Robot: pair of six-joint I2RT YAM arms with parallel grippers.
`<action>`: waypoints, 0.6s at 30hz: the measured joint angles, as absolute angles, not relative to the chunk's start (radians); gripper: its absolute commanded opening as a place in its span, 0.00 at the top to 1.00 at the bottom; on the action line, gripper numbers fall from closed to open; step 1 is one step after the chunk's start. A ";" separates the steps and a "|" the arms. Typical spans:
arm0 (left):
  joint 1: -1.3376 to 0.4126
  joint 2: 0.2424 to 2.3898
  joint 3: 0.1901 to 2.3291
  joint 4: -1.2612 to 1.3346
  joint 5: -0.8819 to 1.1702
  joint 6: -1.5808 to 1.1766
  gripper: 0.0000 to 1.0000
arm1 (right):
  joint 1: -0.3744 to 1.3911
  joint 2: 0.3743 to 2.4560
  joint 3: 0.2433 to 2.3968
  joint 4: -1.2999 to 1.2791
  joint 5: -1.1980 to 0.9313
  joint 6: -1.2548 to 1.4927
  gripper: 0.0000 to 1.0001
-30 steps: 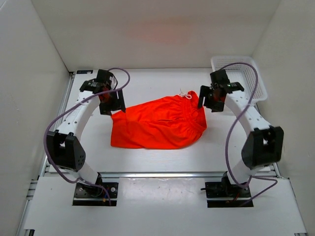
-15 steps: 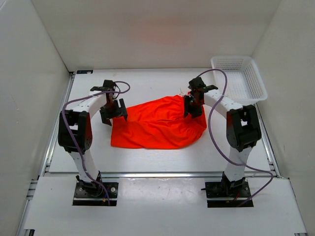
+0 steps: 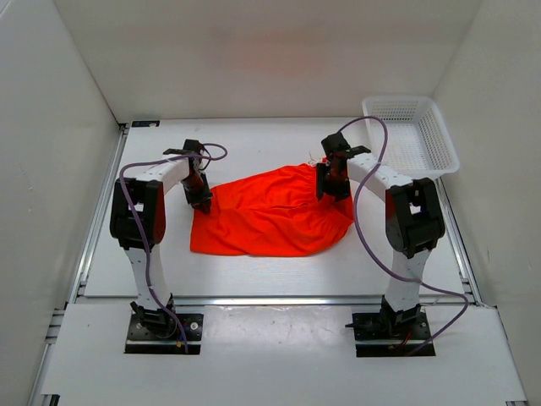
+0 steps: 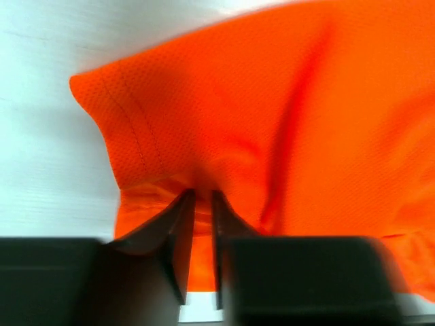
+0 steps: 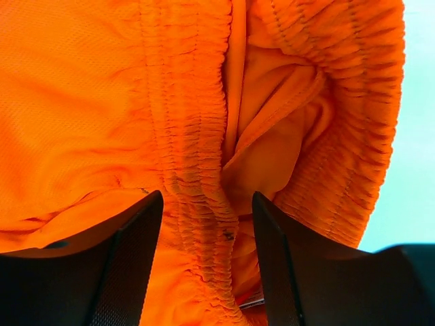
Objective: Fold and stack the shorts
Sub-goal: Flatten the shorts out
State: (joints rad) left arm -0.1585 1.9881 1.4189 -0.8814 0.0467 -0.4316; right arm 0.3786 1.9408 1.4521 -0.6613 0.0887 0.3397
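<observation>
Bright orange shorts (image 3: 270,216) lie crumpled on the white table, waistband to the right, white drawstring (image 3: 318,162) at the far edge. My left gripper (image 3: 200,199) is down on the shorts' far left corner and is shut on a pinch of hem fabric (image 4: 202,197). My right gripper (image 3: 332,188) stands over the gathered elastic waistband (image 5: 197,170); its jaws are open, with a ridge of waistband lying between the fingers (image 5: 136,238).
A white mesh basket (image 3: 412,134) sits at the table's back right corner. White walls enclose the table on three sides. Purple cables loop off both arms.
Both arms came down onto the shorts from above. The left gripper closed on the left hem corner. The right gripper shifted slightly on the waistband.
</observation>
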 measured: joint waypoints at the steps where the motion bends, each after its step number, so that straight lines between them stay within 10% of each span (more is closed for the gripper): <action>1: -0.159 1.988 1.422 -0.881 0.047 -0.431 0.90 | 0.383 1.942 1.453 -0.662 0.099 0.340 0.41; 8: -0.159 1.988 1.426 -0.881 0.047 -0.427 0.90 | 0.408 1.997 1.493 -0.655 0.074 0.329 0.97; 15: -0.130 1.963 1.431 -0.891 0.041 -0.427 0.88 | 0.415 1.984 1.493 -0.656 0.053 0.336 1.00; 18: -0.067 1.906 1.417 -0.890 0.041 -0.424 0.49 | 0.415 1.940 1.493 -0.667 0.059 0.337 1.00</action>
